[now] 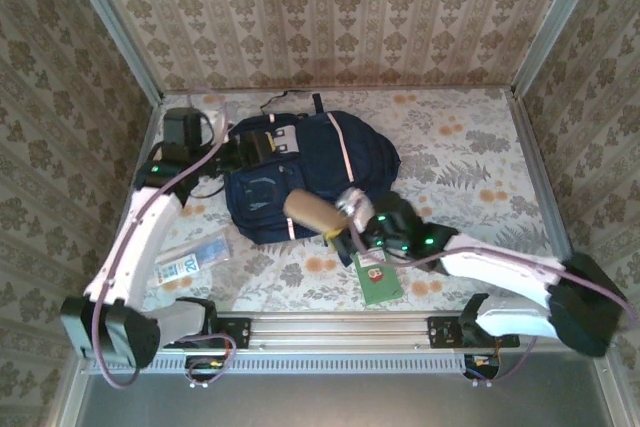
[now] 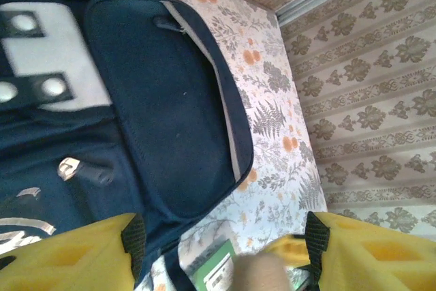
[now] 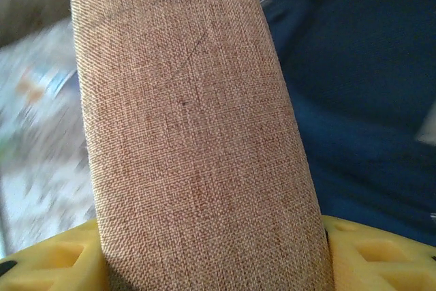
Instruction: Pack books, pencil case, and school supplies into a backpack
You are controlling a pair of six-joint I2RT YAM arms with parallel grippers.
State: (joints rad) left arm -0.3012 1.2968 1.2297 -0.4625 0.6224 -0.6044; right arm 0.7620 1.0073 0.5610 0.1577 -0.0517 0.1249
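Two arms bent in over the flowered tabletop (image 1: 470, 177), seen from above. On the left side: runs up along the left edge, folds at the elbow and turns inward, with the left claw (image 1: 238, 150) at the far left corner of the backpack (image 1: 330, 162). Hangs spread wide, yellow fingers (image 2: 71, 257) well apart in the left wrist view, gripping nothing, with navy pocket fabric and pale piping directly below. On the right side: sweeps from the near right corner leftward, low and nearly level, with the right claw (image 1: 352, 215) at the near edge of the backpack. Pinches a tan woven pencil case (image 1: 312, 212) by one end, free end out over the navy fabric. Close up in the right wrist view, sits squeezed between two yellow pads (image 3: 381, 253). Backpack flat in the middle of the tabletop's far half, front pockets up. Just on the near side of the right claw, a small green book (image 1: 378, 279) flat on the tabletop, its far end overlapped by the wrist from above and cut off at the bottom edge of the left wrist view. Beside the left forearm, a blue-and-white packet (image 1: 195, 255), print too small to read. Cannot tell whether the main zip is open. Blurred past reading: everything left of the case in the right wrist view.
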